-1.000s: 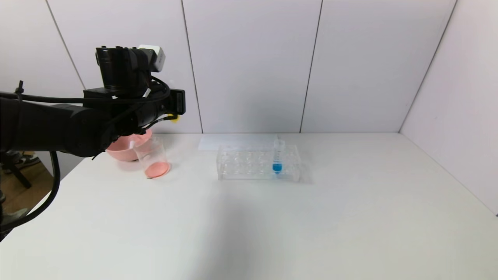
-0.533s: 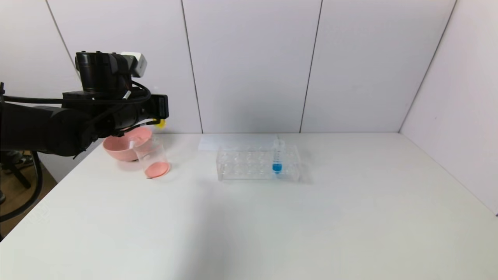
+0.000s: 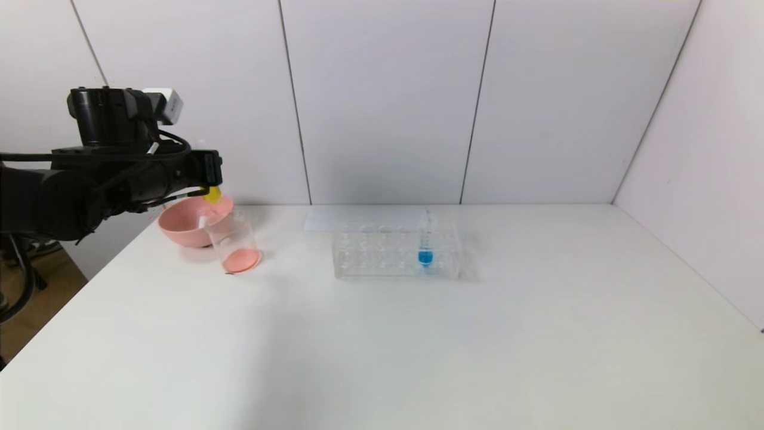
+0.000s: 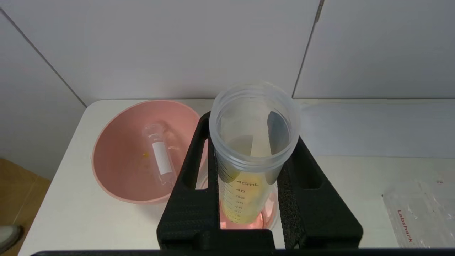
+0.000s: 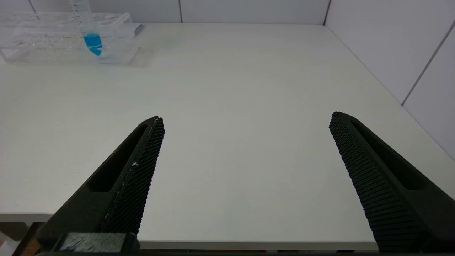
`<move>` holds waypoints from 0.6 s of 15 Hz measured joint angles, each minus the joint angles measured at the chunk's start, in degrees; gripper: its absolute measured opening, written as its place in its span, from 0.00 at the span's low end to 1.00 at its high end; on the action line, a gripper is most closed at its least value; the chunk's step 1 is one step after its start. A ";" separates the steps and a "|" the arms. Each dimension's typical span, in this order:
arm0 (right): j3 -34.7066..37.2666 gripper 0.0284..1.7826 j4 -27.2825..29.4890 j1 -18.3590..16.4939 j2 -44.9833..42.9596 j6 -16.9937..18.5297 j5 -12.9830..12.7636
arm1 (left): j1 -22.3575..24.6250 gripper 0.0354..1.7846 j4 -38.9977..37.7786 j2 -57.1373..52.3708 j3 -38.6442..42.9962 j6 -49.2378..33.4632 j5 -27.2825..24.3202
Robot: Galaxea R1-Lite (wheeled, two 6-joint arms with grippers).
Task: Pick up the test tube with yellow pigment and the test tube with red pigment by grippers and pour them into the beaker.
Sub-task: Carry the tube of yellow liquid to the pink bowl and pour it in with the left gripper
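White table point(image 3: 418, 334) carried clear rack point(image 3: 397, 258) mid-back, pink bowl point(image 3: 188, 222) and beaker point(image 3: 233, 243) back-left. Left gripper point(image 4: 249, 167) was clamped on yellow test tube point(image 4: 253, 149), held above and just behind beaker, long axis tilted, mouth toward wrist camera; an emptied tube point(image 4: 160, 160) lay in the bowl. Right gripper point(image 5: 245, 177) sat wide open, holding nothing, well apart near table's front edge.

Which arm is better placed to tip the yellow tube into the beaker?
Left. The left gripper is shut on the yellow tube, above the beaker and the pink bowl. The right gripper is open, empty, near the table's front edge.
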 joint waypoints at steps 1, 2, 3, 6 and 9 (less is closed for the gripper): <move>0.00 0.95 0.00 0.00 0.00 0.00 -0.02 | 0.96 0.25 -0.02 -0.20 0.29 0.00 -0.35; 0.00 0.95 0.00 -0.02 0.00 0.00 0.00 | 1.94 0.25 0.00 -0.41 0.51 0.00 -0.63; 0.00 0.95 0.00 0.00 0.00 0.00 0.00 | 2.78 0.25 -0.02 -0.63 0.72 0.00 -0.90; 0.00 0.95 0.00 0.00 0.00 -0.02 0.01 | 4.79 0.25 -0.06 -1.23 1.32 0.00 -2.29; 0.00 0.95 0.00 0.00 0.00 -0.02 0.00 | 7.35 0.25 -0.22 -1.82 2.12 0.10 -3.13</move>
